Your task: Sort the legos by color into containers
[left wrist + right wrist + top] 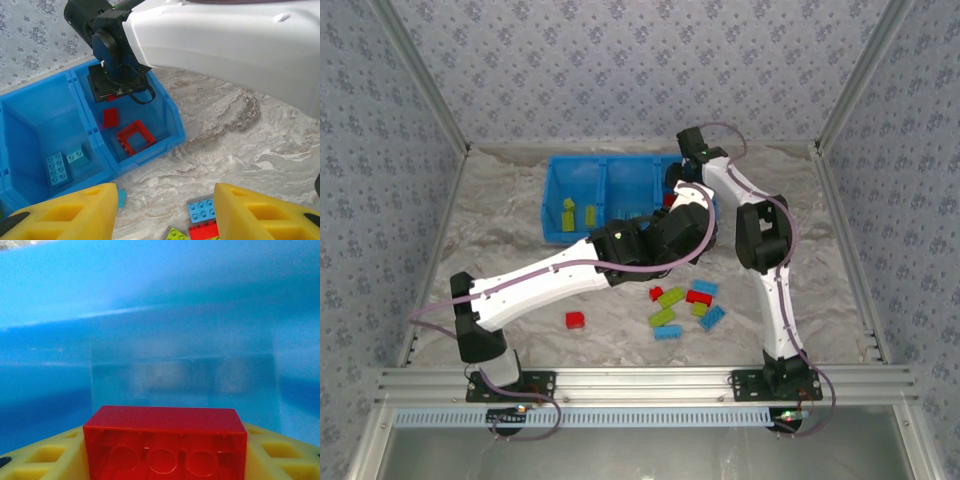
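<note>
Marbled tabletop (pixel 500 220), blue bin (pixel 150 315) close ahead, right jaws clamped on red brick (pixel 165 445), left jaws parted and empty

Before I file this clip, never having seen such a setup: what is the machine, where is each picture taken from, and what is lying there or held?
These are two robot arms bolted at the near edge of a table. One picture looks down from above and behind them; the other two come from a camera on each wrist, so the yellow shapes are that arm's own fingers. The blue bin has three compartments: yellow-green bricks on the left, light blue bricks in the middle, a red frame and a small red brick on the right. More loose bricks lie on the table. The right gripper holds a red brick at the right compartment. The left gripper is open and empty, above the loose bricks.
</note>
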